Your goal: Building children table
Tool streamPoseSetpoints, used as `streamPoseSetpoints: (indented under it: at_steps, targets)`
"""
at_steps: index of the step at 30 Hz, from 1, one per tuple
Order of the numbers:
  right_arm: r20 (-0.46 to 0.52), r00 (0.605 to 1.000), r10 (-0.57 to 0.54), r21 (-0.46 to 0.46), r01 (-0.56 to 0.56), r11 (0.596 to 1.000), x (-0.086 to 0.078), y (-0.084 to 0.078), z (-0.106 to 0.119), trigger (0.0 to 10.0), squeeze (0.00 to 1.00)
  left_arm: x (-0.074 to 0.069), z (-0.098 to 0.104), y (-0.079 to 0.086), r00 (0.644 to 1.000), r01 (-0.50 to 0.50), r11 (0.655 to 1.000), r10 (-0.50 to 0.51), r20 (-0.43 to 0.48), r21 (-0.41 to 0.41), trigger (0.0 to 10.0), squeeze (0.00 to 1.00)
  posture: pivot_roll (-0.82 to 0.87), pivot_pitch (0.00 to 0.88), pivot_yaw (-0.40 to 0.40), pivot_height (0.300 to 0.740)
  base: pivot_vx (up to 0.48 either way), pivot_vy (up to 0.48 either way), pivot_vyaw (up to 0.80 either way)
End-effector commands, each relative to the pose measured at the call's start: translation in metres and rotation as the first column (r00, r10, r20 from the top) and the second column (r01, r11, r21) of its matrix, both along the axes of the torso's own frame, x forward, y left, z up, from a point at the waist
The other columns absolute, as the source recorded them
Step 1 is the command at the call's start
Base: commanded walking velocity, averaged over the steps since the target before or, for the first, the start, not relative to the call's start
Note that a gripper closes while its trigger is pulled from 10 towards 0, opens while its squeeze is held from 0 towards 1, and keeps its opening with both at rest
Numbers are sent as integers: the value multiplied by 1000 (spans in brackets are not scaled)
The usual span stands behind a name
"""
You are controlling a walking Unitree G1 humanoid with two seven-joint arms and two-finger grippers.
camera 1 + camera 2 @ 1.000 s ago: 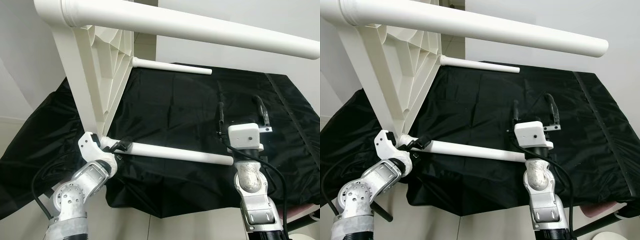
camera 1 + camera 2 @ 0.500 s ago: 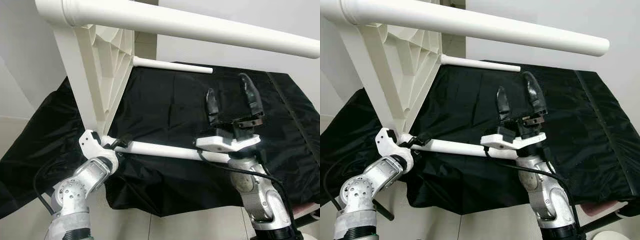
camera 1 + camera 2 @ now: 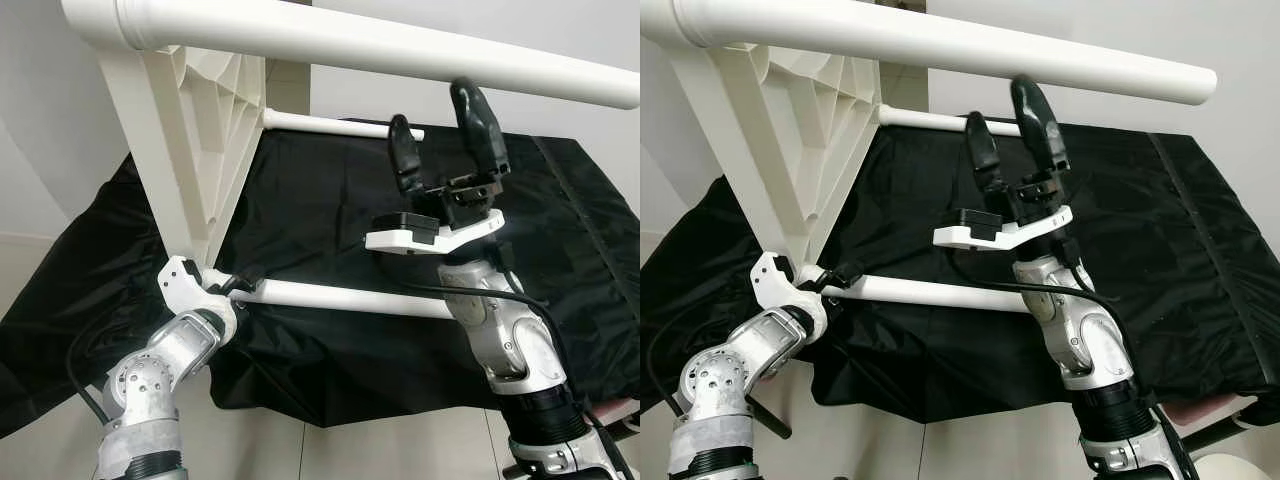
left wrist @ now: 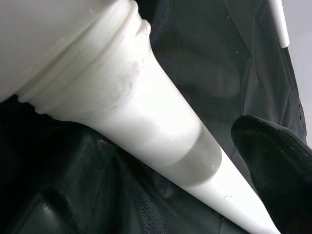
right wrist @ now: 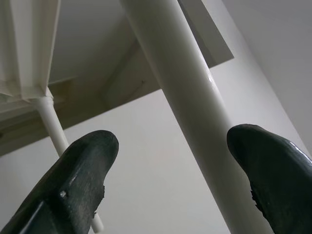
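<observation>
My right end effector (image 3: 445,130) hangs spread just below the smooth round white table leg (image 3: 400,55); my left end effector (image 3: 235,287) is open at another leg (image 3: 350,298).

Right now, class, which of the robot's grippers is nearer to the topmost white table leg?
The right. The right gripper is raised just beneath the topmost leg, fingers open and pointing up at it. The left gripper is far below, open at the lower leg.
</observation>
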State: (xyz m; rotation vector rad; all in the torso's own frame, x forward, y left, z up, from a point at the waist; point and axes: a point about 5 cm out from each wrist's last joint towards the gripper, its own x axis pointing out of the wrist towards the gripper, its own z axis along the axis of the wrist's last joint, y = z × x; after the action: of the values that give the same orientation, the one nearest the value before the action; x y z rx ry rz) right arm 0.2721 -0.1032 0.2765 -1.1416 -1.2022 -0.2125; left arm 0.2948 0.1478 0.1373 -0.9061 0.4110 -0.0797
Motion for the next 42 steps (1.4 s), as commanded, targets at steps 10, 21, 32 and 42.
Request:
streamPoseSetpoints:
  at_steps: [10, 21, 32, 42]
  targets:
    - [37, 993, 110, -27, -109, 994, 4, 25, 25, 10000, 0, -4, -13, -6, 998, 20, 1000, -20, -57, -8, 10000, 0, 1, 96, 39, 740, 0, 0, 0]
    - [64, 993, 100, -58, -97, 994, 6, 19, 2, 10000, 0, -4, -13, -7, 998, 27, 1000, -28, -56, -9, 10000, 0, -3, 99, 41, 740, 0, 0, 0]
    - [75, 992, 100, -55, -96, 994, 5, 17, -2, 10000, 0, -5, -13, -8, 998, 31, 1000, -31, -57, -4, 10000, 0, -4, 102, 44, 740, 0, 0, 0]
    - [145, 979, 142, -34, -138, 990, 4, 25, 26, 10000, 0, -4, -13, -10, 998, 35, 999, -35, -56, -3, 10000, 0, -6, 100, 44, 740, 0, 0, 0]
